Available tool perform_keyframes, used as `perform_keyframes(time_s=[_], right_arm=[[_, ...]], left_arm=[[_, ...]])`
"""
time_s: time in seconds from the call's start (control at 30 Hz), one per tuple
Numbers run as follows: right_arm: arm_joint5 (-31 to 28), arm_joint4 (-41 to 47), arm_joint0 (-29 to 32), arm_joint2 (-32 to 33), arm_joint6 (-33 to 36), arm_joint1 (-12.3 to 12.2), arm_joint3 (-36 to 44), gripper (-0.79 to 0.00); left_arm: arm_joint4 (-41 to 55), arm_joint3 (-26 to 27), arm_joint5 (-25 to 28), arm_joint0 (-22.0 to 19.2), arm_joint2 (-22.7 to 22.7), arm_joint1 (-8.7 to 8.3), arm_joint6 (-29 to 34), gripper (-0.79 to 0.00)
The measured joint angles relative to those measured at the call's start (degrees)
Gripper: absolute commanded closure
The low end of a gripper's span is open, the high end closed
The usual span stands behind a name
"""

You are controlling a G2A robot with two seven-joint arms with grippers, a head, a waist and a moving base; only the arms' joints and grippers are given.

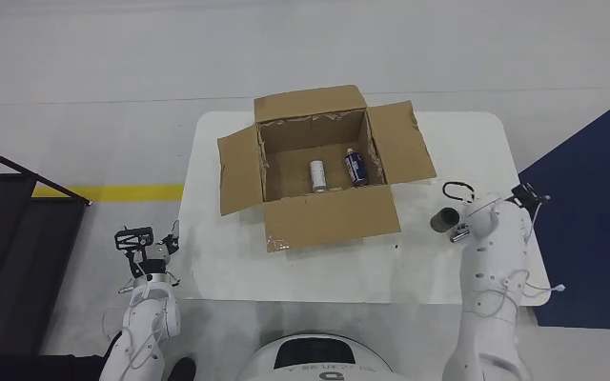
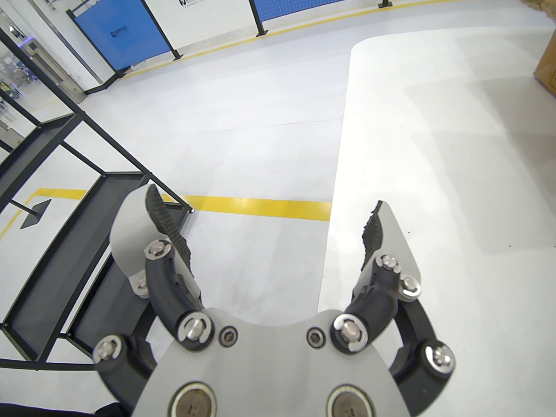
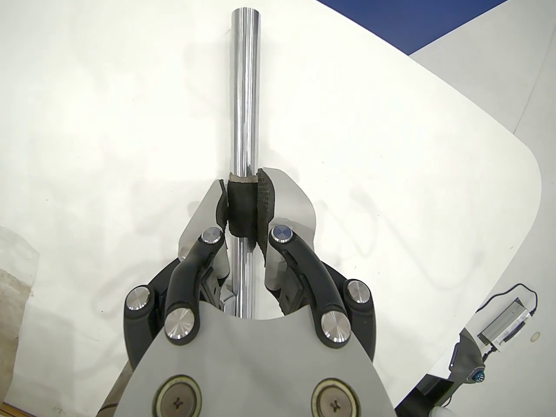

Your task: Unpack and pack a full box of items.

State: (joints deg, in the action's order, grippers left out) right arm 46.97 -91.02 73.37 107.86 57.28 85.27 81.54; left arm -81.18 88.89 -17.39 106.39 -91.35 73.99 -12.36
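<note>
Box (image 1: pixel 329 217) sits open mid-worktop (image 1: pixel 457 143), flaps splayed. The top view looks down into it at a white can (image 1: pixel 317 175) and a blue can (image 1: pixel 355 166) side by side. My right jaws, near the worktop's right edge, pinch a chrome rod (image 3: pixel 246 88). My left jaws are spread wide, empty, just off the left edge over the floor (image 2: pixel 217 110).

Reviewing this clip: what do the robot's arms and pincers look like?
The left arm and right arm have smooth white shells with thin cables running outside. The left pincer and right pincer match: silver plates, curved black links, round silver bolts, and black ribbed pads.
</note>
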Motion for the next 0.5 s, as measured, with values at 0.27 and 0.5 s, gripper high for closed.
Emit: perform_keyframes(time_s=[0.27, 0.5], right_arm=[[-1.0, 1.3, 0.2, 1.9, 1.0, 0.0, 1.0, 0.0], [-3.9, 7.7, 2.0, 5.3, 2.0, -0.1, 4.9, 0.0]], left_arm=[[0.0, 0.0, 0.0, 0.0, 0.0, 0.0, 0.0, -0.785], [0.0, 0.0, 0.0, 0.0, 0.0, 0.0, 0.0, -0.785]])
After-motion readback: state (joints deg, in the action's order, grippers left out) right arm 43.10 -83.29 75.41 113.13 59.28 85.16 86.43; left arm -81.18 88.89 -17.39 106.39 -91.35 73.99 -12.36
